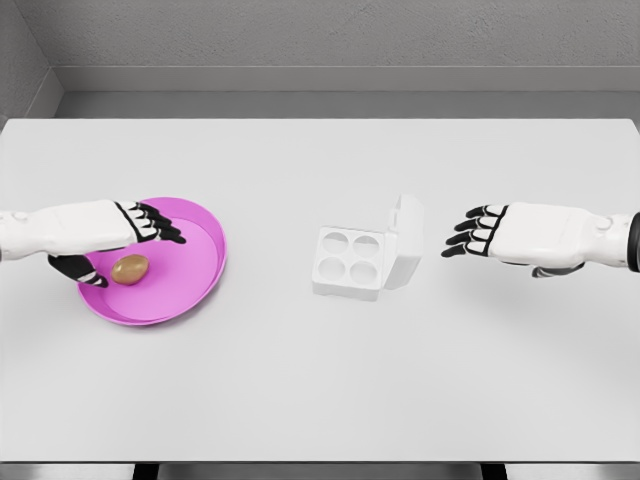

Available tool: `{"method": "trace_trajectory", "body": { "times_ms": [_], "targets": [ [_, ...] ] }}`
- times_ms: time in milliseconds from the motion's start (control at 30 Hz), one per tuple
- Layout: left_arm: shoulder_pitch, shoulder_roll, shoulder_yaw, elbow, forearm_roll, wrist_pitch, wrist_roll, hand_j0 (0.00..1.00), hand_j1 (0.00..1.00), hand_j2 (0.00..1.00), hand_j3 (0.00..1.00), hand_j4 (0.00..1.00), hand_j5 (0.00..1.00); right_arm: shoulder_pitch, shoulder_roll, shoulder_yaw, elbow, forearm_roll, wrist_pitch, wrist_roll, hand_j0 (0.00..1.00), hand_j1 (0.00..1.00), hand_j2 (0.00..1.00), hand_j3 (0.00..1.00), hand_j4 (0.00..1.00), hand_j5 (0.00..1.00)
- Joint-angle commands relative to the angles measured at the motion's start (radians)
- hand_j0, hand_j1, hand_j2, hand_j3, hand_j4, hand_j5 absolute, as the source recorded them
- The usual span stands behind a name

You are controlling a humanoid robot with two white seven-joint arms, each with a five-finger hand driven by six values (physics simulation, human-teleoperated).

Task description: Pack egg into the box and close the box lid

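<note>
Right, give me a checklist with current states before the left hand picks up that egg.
1. Egg lies in the pink bowl: ok.
2. Left hand over the egg, fingers above it and thumb beside it: ok.
3. Egg gripped: not ok, fingers not closed on it.
4. Box lid open and upright: ok.
5. Four cups in the box empty: ok.
6. Right hand clear of the box, open, to its right: ok.

Single head view, high, angled down over the table; far wall at top — mid-range, whole tabletop framed
</note>
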Motion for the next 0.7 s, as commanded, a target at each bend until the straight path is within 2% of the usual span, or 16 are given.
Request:
{"method": "trace_trajectory", "body": {
  "times_ms": [0,167,433,533,667],
  "targets": [
    [0.000,-0.002,-0.005,0.000,-0.003,0.002,0.000,0.98,0.98,0.98,0.98,0.98,0.98,0.000,-0.003,0.001,0.000,-0.004,0.002,0.000,1.00,1.00,1.00,1.00,1.00,1.00],
    [0.002,-0.002,-0.007,0.022,-0.005,0.002,0.002,0.97,0.97,0.97,0.97,0.97,0.97,0.002,-0.003,0.000,0.001,-0.006,0.002,0.000,1.00,1.00,1.00,1.00,1.00,1.00],
    [0.006,-0.018,-0.009,0.029,-0.055,0.002,0.002,0.97,0.97,0.97,0.97,0.97,0.97,0.002,-0.007,-0.002,0.001,-0.006,0.002,0.000,1.00,1.00,1.00,1.00,1.00,1.00],
    [0.006,-0.035,-0.007,0.069,-0.055,0.002,0.000,0.97,0.97,0.97,0.97,0.97,0.97,0.000,-0.019,0.000,0.001,-0.006,0.002,0.000,1.00,1.00,1.00,1.00,1.00,1.00],
    [0.006,-0.052,-0.007,0.071,-0.057,0.002,-0.017,0.97,0.97,0.97,0.97,0.97,0.97,-0.002,-0.021,0.000,0.001,-0.006,0.002,0.000,1.00,1.00,1.00,1.00,1.00,1.00]
  ]
}}
